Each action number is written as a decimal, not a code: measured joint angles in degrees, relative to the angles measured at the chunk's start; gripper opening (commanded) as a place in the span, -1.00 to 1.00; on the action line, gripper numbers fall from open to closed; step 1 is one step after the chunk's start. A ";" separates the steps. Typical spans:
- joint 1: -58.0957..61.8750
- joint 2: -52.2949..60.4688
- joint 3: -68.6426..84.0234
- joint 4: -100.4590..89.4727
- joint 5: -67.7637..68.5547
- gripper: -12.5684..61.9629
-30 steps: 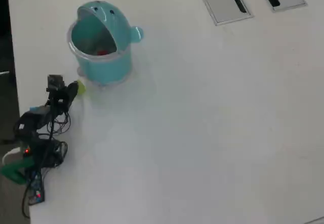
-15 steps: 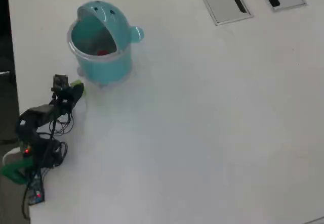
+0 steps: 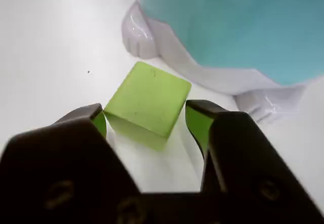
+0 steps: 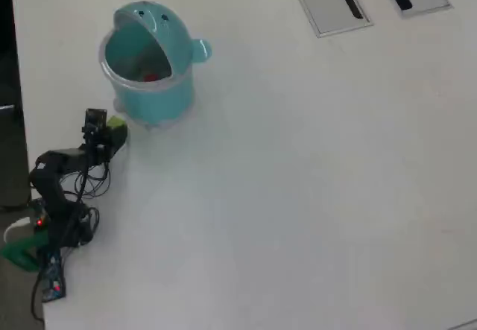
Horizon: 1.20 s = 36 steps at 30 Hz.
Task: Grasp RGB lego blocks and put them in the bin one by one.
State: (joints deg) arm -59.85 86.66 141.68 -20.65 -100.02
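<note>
Tabletop (image 4: 313,181) runs white and bare across the middle and right of the overhead view; its left edge passes just beside the arm's base, with a dark strip beyond it. At the top edge two grey panels (image 4: 328,1) with black slots lie well apart from everything else. The bin (image 4: 147,65) stands near the upper left, its domed lid tipped back and its mouth open, the small knob pointing right. A red block (image 4: 151,77) lies inside it.

The arm (image 4: 63,173) sits at the left edge amid loose cables, folded low and reaching up the picture toward the bin. Its end effector (image 3: 147,120) is low over the tabletop just below the bin's base. In the wrist view the jaws stand apart, one on either side of the yellow-green block (image 3: 148,102), which rests on the tabletop tilted corner-on between them; whether the left fingertip touches it cannot be told, and a gap shows at the right. The block lies just beside the bin's clear footed base (image 3: 202,67).
</note>
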 measured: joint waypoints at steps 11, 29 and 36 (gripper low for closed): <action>-0.18 -6.42 -4.57 0.00 -0.09 0.12; -3.43 -6.50 -3.34 -2.20 4.31 -0.54; -3.78 2.11 1.41 -2.20 6.15 -0.54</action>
State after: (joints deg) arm -63.63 88.77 143.09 -22.85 -93.87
